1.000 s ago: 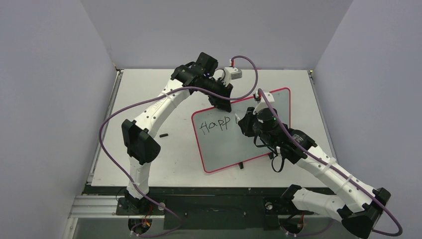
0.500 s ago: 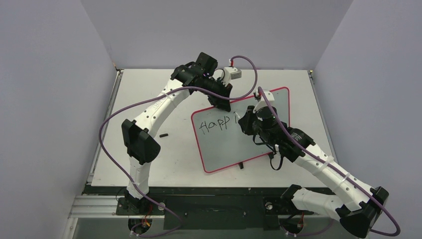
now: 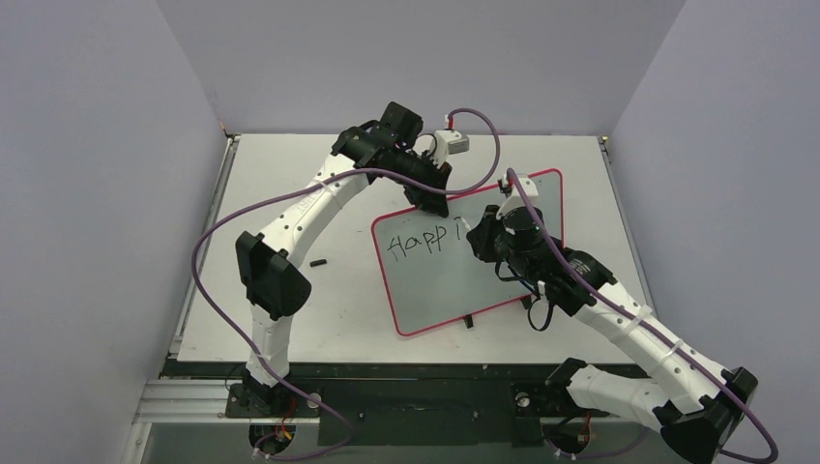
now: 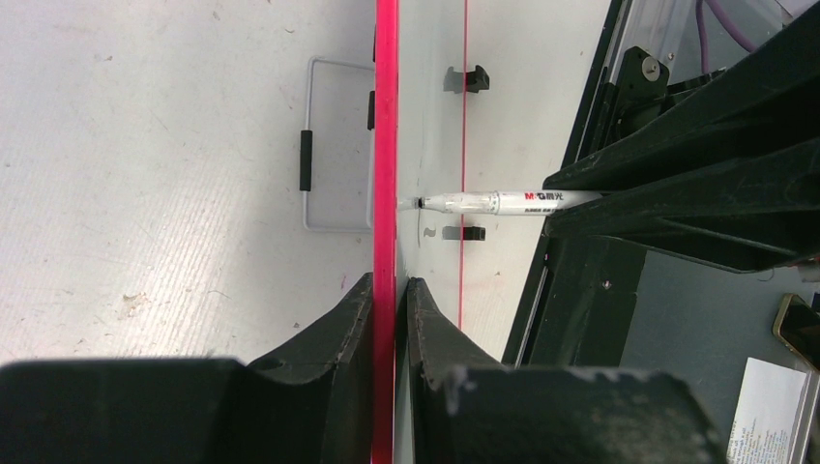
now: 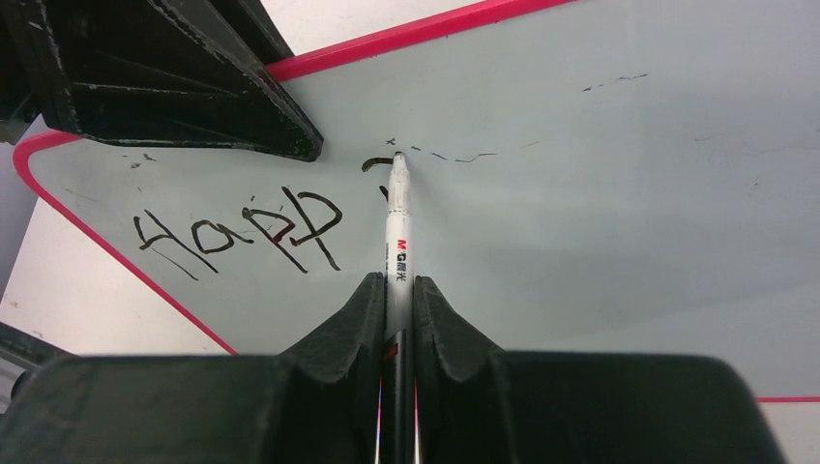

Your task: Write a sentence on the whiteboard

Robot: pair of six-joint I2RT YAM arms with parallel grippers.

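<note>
A: Where's the whiteboard?
B: The whiteboard [image 3: 445,280] is on the right half of the table [image 3: 290,193], rotated. Its far corner is near the table's right edge, and its near edge is short of the table's front edge.
A: Left arm?
B: The left gripper [image 4: 387,285] is pinching the board's red rim at its far-left edge, one finger on each face.
A: Right?
B: The right gripper [image 5: 398,285] is clamped tight on a white marker [image 5: 396,222]. The barrel runs out between the fingers, with the tip touching the board.
A: Text?
B: The sentence [image 5: 242,232] reads "Happ" only, slanted, near the board's left edge. There's a short curved stroke at the marker tip, just right of the last p, and faint marks further right.
A: Anything else?
B: A small black piece [image 3: 317,262] lies on the table left of the board, apart from it. Can't tell what it is.
</note>
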